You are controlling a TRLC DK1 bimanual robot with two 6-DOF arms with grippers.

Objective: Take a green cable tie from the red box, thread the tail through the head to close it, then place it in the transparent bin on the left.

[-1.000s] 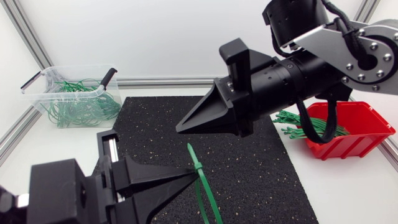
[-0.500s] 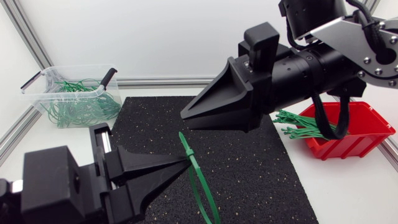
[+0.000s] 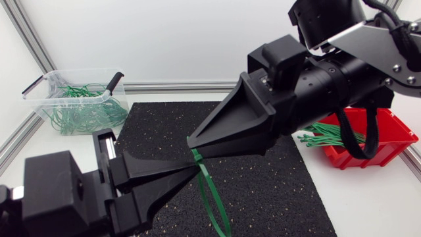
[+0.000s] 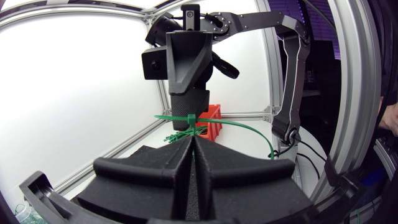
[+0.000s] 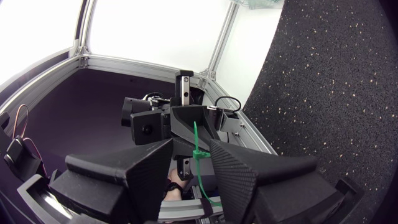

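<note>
Bin on the far left first: the transparent bin (image 3: 46, 108) sits on the worktop (image 3: 368, 197) with a tangle of green loops in it, well apart from the action. Next along, the left gripper (image 3: 195, 170) has its jaws pinched flat together on the green cable tie (image 3: 212, 194), holding it up over the black mat (image 3: 276, 184). The rest of the strap curves away below the grip.

Right gripper (image 3: 191, 143) is nose to nose with the left one, right at the tie's upper end. From its own wrist camera the jaws stand a little apart, with the tie's head sitting in the gap and neither side pressing on it. Far right, the red box (image 3: 388, 141) has more loose ties poking over its rim.

Handling-wise I'd guess this thing weighs nothing. It's thin, slick nylon that bends easily across the flat but springs back, so any long free end will probably wobble and miss the slot. I'd grab it close to the head and close to the tail tip, flat faces between the jaws. Grip it firmly, because smooth plastic likes to slide or twist out.
</note>
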